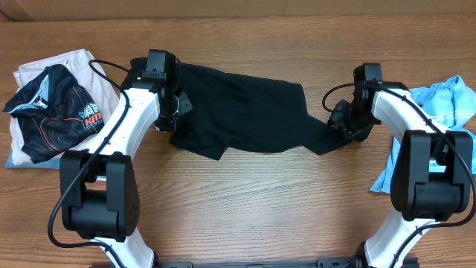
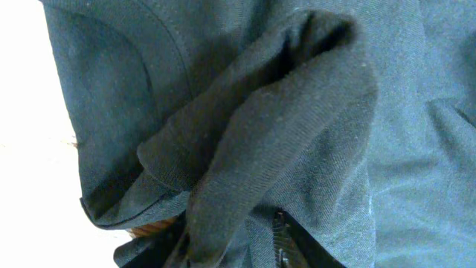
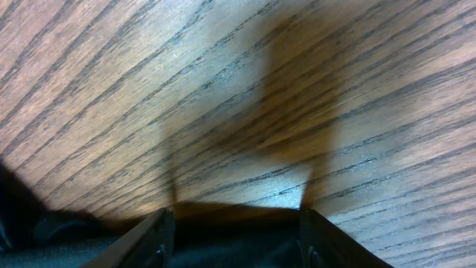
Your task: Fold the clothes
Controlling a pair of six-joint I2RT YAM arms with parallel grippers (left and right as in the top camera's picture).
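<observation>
Left gripper [image 1: 177, 104]: part open at a bunched fold of the black garment [image 1: 245, 112].
Right gripper [image 1: 342, 123]: fingers spread at right corner.
Risk: one-sided pull drags cloth askew.

Bare wooden worktop [image 1: 260, 212] open across near middle and far strip, crumpled black cloth garment [image 1: 245, 112] covers centre, black printed jersey pile [image 1: 48, 112] blocks left, light blue cloth [image 1: 450, 104] blocks right

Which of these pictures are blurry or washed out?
Right wrist view: the brown wood-grain table is smeared mid-frame, under a soft dark shadow. Left wrist view: the left edge is blown out to white beside the black cloth garment, which looks greyish. Overhead view: sharp, evenly lit.
</observation>
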